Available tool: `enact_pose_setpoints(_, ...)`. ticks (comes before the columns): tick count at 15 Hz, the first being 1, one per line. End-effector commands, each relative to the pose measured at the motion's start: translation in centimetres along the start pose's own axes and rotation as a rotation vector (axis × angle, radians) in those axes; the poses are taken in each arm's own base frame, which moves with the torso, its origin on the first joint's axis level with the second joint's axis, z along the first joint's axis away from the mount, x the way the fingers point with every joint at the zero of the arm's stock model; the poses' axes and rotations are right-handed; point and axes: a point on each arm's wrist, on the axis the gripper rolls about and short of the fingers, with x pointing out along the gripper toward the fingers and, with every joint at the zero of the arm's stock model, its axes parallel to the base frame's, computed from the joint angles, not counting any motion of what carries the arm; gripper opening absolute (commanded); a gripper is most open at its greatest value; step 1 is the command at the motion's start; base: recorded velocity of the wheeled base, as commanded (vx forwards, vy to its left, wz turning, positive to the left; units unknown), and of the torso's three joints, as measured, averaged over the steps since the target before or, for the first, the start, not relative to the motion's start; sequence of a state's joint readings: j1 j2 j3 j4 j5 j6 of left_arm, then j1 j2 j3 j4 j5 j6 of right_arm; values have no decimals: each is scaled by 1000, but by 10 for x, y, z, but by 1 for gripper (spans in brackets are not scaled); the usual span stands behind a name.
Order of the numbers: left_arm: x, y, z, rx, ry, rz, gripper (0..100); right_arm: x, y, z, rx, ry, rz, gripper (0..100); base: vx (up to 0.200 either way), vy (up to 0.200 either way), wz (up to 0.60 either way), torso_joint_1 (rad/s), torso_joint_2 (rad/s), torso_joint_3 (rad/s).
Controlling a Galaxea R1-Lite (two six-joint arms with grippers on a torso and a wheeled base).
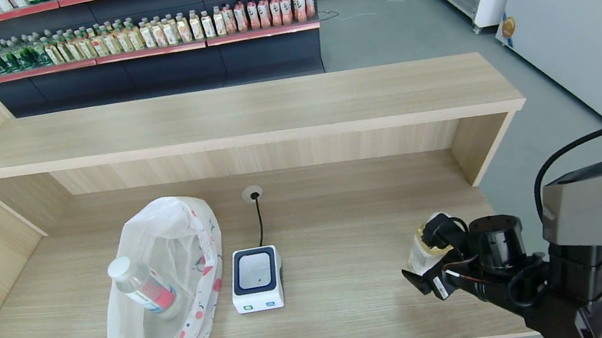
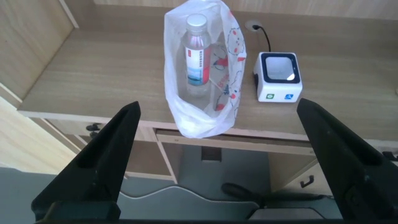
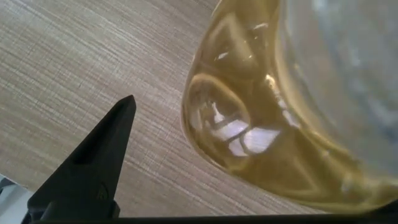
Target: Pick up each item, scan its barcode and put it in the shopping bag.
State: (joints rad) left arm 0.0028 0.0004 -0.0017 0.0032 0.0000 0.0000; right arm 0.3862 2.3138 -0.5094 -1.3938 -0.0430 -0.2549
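Observation:
A clear bottle of yellowish drink [image 1: 418, 256] stands near the counter's right front corner. My right gripper [image 1: 430, 259] is open around it, one finger on either side. Close up, the bottle [image 3: 298, 93] looms large and a dark fingertip [image 3: 93, 174] stays apart from it over the wood. A white plastic shopping bag [image 1: 170, 264] lies open at the left with a pink-labelled bottle [image 1: 140, 287] inside. The white barcode scanner [image 1: 257, 277] sits just right of the bag. My left gripper [image 2: 217, 168] hangs open and empty, higher than the counter top, facing the bag [image 2: 230, 74] and scanner [image 2: 280, 76].
The wooden counter [image 1: 346, 216] has a raised ledge [image 1: 237, 115] along the back and side walls at both ends. The scanner's black cable [image 1: 258, 219] runs to a hole in the counter. Store shelves and chest freezers [image 1: 588, 23] stand beyond.

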Motion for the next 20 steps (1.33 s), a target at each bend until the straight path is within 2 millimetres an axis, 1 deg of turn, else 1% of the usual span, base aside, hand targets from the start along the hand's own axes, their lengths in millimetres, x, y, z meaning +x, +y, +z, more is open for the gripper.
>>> enact_pose_setpoints(1, 0, 0, 0, 0, 0, 0, 100, 9, 2, -7, -2, 3, -2, 0, 0, 0, 0, 0, 0, 0)
enact_pose_setpoints(8, 0, 0, 0, 0, 0, 0, 100, 30, -3, 0, -19, -64, -26, 0, 0, 0, 0, 0, 0, 0)
enact_pose_setpoints(12, 0, 0, 0, 0, 0, 0, 100, 31, -4, 0, -32, -62, -33, 0, 0, 0, 0, 0, 0, 0)
enact_pose_setpoints(15, 0, 0, 0, 0, 0, 0, 100, 17, -8, 22, 52, -126, -13, 0, 0, 0, 0, 0, 0, 0)
enact_pose_setpoints(16, 0, 0, 0, 0, 0, 0, 100, 2, -9, 38, 148, -167, 87, 0, 0, 0, 0, 0, 0, 0)
enact_pose_setpoints(17, 0, 0, 0, 0, 0, 0, 100, -7, -10, 48, 201, -189, 163, 0, 0, 0, 0, 0, 0, 0)
enact_pose_setpoints(18, 0, 0, 0, 0, 0, 0, 100, -12, -11, 54, 226, -204, 205, 0, 0, 0, 0, 0, 0, 0)
enact_pose_setpoints(19, 0, 0, 0, 0, 0, 0, 100, -24, -3, 68, 300, -240, 352, 0, 0, 0, 0, 0, 0, 0)
enact_pose_setpoints(20, 0, 0, 0, 0, 0, 0, 100, -35, 4, 77, 339, -257, 460, 0, 0, 0, 0, 0, 0, 0)
